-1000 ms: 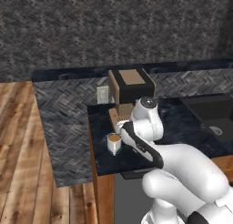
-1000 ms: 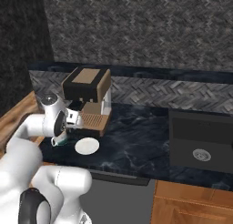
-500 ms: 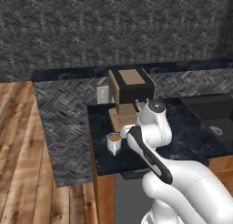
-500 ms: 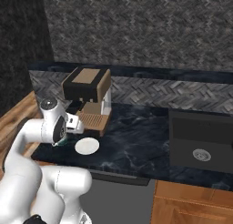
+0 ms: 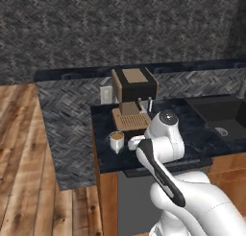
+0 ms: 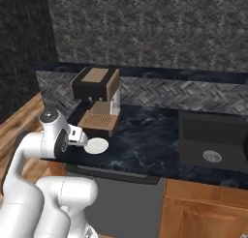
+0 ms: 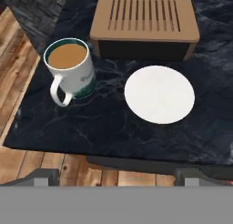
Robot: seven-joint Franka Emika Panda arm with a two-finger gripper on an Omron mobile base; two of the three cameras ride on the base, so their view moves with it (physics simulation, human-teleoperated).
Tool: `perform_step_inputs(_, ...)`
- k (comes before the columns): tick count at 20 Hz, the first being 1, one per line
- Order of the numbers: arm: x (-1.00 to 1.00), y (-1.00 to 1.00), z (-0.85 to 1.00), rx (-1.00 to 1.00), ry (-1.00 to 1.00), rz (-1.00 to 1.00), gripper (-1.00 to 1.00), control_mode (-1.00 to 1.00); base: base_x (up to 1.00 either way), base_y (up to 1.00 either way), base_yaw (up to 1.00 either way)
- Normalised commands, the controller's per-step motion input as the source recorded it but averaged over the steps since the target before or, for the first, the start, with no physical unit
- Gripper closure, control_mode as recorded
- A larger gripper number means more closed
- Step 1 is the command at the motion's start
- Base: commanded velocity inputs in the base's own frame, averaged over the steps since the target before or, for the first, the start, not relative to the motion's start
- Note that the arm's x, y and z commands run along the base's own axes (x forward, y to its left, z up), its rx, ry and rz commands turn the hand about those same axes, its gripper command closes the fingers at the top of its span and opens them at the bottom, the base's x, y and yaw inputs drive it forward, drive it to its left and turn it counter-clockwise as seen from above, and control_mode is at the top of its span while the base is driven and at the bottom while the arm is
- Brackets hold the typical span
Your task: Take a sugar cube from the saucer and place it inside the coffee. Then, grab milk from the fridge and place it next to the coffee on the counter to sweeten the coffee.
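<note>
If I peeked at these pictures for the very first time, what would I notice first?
Probably the coffee, a white mug full of light-brown drink, standing near the counter edge. Right beside it, not touching, lies the saucer, a bare white plate. Behind both sits a big brown coffee machine against the tiled wall, and the robot's white arm leans over the counter.

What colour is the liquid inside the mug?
Light brown, like milky coffee. The hand view shows it best.
</note>
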Motion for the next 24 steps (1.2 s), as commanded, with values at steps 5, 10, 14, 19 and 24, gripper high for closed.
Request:
perform_step_inputs(5,0.0,0.0,0.0,0.0,0.0,0.0,-1.0,1.0,-0.5,-0.65,-0.12)
perform_step_inputs(10,0.0,0.0,0.0,0.0,0.0,0.0,-1.0,1.0,-0.28,-0.87,-0.42)
perform_step_inputs(14,0.0,0.0,0.0,0.0,0.0,0.0,-1.0,1.0,-0.08,-0.78,-0.64)
perform_step_inputs(19,0.0,0.0,0.0,0.0,0.0,0.0,-1.0,1.0,0.0,-0.47,-0.77)
perform_step_inputs(24,0.0,0.0,0.0,0.0,0.0,0.0,-1.0,1.0,0.0,-0.21,-0.78)
